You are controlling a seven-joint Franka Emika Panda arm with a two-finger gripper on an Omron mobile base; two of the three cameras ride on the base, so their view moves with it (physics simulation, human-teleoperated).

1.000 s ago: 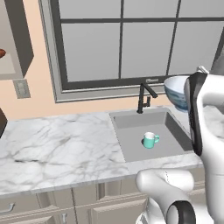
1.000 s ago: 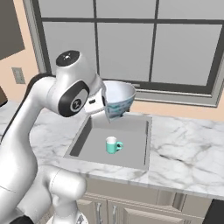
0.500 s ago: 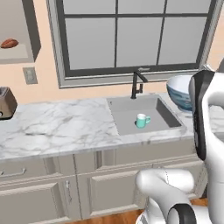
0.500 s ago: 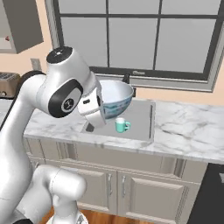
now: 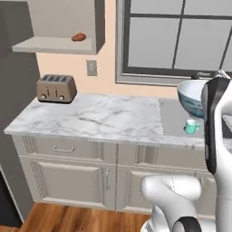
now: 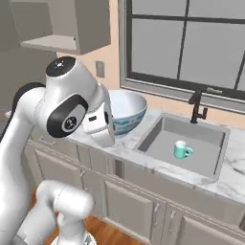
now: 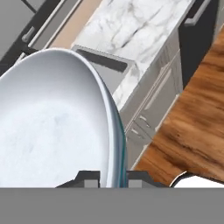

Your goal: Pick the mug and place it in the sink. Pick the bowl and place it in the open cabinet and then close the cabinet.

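Bowl is the thing I am carrying now: white inside, blue pattern outside, held up in the air above the marble surface, just beside the sink on its left as the right base view shows it. My end effector is clamped on the bowl's rim, one finger inside and one outside; in the hand view the rim is passing straight between the two dark tips, and the bowl is rising away from them and tilting to one side.

The mug is standing upright in the sink basin, near its middle, so I am judging the first half of the task as done. The second half is only starting. The bowl is lifted but is not yet in the cabinet, which is hanging open high on the wall, well apart from me to the left in the left base view. A small brown thing is lying on its shelf, and a toaster is standing on the surface below. Placing the bowl there and closing the door are both remaining.
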